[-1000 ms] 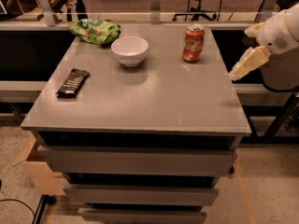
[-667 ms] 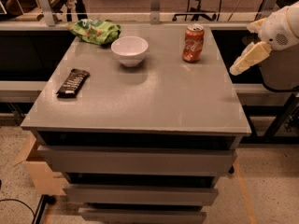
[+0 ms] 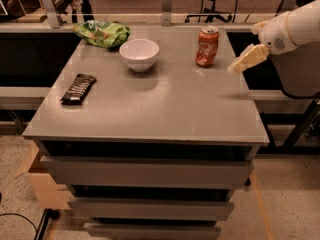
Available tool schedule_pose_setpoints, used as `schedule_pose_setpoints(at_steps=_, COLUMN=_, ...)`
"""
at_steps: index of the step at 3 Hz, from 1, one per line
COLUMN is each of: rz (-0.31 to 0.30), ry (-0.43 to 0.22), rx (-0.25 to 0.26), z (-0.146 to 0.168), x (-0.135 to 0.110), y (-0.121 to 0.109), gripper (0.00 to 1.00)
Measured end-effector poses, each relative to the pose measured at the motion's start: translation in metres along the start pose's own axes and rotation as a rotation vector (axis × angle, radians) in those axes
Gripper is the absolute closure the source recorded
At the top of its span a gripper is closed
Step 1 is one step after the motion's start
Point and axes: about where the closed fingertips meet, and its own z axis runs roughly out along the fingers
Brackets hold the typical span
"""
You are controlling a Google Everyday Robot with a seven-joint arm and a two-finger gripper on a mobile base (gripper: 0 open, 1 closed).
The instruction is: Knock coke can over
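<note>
The cream-coloured gripper [image 3: 239, 64] on the white robot arm [image 3: 295, 26] hangs at the counter's right edge, raised above the surface and slanting down to the left. It is wide open, and it holds nothing. Just to its left, apart from it, the small red-orange metal coke can with white script and a silver top [image 3: 207, 46] stands upright near the back right corner of the flat grey counter [image 3: 165, 109]. Bare surface lies between can and gripper. Except for a dark bar at the left, the front half of the counter is open room, up to its front edge. Farther left, a round white bowl [image 3: 139, 54] sits at the back middle, well apart from the can, and its inner wall shows plain white. A crumpled green snack bag [image 3: 102, 33] lies at the back left corner, just behind the bowl. A dark rectangular wrapped bar [image 3: 78, 88] lies near the left edge. Below the counter are stacked grey drawer fronts [image 3: 150, 171]. A brown cardboard box [image 3: 35, 179] stands on the speckled floor at the lower left.
</note>
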Motion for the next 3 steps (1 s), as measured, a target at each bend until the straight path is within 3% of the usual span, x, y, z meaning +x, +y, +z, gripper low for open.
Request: schedule_pose_setpoints(at_steps=3, rz=0.136, ry=-0.197, rx=0.040, z=0.065, x=-0.042, y=-0.017, gripper=0.00)
